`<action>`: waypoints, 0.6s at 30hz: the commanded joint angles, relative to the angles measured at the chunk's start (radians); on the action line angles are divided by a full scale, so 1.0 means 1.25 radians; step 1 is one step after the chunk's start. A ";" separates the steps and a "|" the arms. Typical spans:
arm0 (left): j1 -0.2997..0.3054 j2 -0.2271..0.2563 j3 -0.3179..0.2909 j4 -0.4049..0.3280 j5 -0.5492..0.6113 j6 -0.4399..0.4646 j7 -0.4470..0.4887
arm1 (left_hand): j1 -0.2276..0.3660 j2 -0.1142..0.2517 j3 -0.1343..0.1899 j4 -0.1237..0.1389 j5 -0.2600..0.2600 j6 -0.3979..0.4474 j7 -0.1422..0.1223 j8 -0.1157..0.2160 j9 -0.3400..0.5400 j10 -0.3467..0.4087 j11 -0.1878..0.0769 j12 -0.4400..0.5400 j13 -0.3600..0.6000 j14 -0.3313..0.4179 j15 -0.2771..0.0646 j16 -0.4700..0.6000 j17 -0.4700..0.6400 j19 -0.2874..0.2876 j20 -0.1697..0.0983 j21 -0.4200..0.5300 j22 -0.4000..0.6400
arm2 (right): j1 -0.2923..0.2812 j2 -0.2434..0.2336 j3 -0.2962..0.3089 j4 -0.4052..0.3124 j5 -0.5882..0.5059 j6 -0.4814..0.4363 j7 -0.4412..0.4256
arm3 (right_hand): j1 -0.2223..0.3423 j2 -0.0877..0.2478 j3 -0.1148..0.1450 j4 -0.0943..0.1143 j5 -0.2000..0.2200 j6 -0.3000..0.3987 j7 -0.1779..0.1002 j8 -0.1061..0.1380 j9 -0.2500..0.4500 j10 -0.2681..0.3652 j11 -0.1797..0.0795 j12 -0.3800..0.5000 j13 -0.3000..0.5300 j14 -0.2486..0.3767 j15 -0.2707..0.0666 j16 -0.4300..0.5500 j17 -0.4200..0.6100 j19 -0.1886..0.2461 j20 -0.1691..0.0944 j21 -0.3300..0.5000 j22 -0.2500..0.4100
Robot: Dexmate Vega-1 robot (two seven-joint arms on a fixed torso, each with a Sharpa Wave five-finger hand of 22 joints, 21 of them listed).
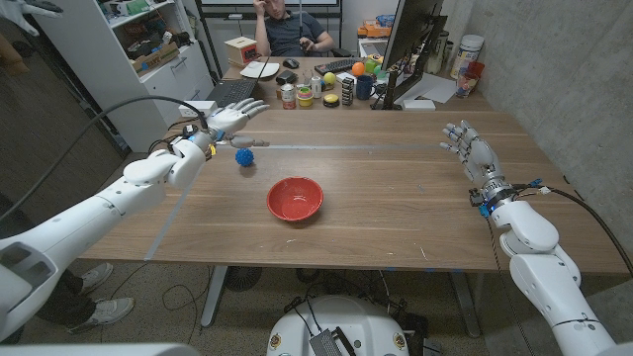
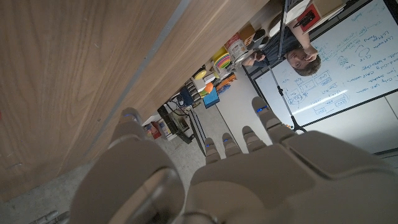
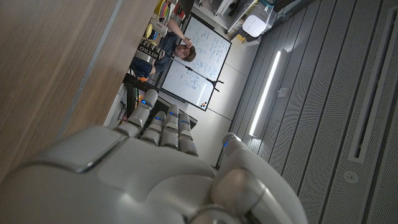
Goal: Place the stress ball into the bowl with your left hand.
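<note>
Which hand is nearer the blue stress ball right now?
Left. The left hand hovers open just behind the stress ball, not touching it; the right hand waits far across the table.

The whiteboard behind the table carries blue handwritten notes and small diagrams (too small and turned over for me to read a word). Labels on the jars and cans stay illegible too.

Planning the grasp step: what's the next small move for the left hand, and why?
Probably lower the left hand toward the blue stress ball and close on it. The hand is open, holding nothing, and sits just beyond the ball, which lies on the table apart from the red bowl.
</note>
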 commanded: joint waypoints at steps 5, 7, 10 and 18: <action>-0.035 0.011 0.050 0.026 0.047 0.020 -0.104 | 0.016 0.000 -0.007 -0.001 0.011 0.014 -0.003 0.008 0.004 0.006 -0.001 0.004 0.001 0.003 -0.025 0.004 0.001 0.025 -0.020 -0.002 0.003 | 0.009 0.001 -0.008 0.014 -0.001 0.007 -0.002 | -0.004 0.026 0.002 0.004 0.004 0.009 0.001 0.001 0.002 0.008 -0.001 0.004 0.001 0.007 -0.002 -0.003 0.002 0.008 -0.047 -0.008 0.004; -0.041 0.011 0.055 0.034 0.045 0.014 -0.116 | 0.017 0.000 -0.008 -0.001 0.012 0.014 -0.003 0.008 0.004 0.005 -0.001 0.003 0.001 0.003 -0.024 0.004 0.002 0.028 -0.022 -0.002 0.003 | 0.010 0.001 -0.009 0.015 0.000 0.007 -0.002 | -0.004 0.026 0.002 0.004 0.004 0.009 0.001 0.001 0.002 0.008 -0.001 0.004 0.001 0.007 -0.002 -0.003 0.002 0.008 -0.047 -0.008 0.004; -0.047 0.011 0.063 0.042 0.049 0.017 -0.134 | 0.023 0.002 -0.014 0.000 0.014 0.014 -0.003 0.007 0.004 -0.002 -0.001 0.000 0.001 -0.005 -0.024 0.002 0.002 0.023 -0.024 -0.011 0.004 | 0.011 0.000 -0.010 0.016 -0.001 0.007 -0.003 | -0.004 0.027 0.003 0.004 0.004 0.009 0.000 0.000 0.002 0.009 -0.002 0.004 0.001 0.007 -0.002 -0.003 0.002 0.009 -0.047 -0.009 0.004; -0.063 0.010 0.087 0.059 0.073 0.029 -0.170 | 0.029 0.005 -0.017 0.000 0.017 0.012 -0.003 0.005 0.004 -0.003 0.000 0.000 0.002 -0.007 -0.023 0.002 0.003 0.034 -0.034 -0.012 0.005 | 0.014 -0.002 -0.014 0.018 -0.001 0.005 -0.004 | -0.004 0.026 0.003 0.004 0.005 0.010 0.001 0.000 0.002 0.009 -0.001 0.003 0.001 0.009 -0.002 -0.004 0.002 0.011 -0.047 -0.012 0.004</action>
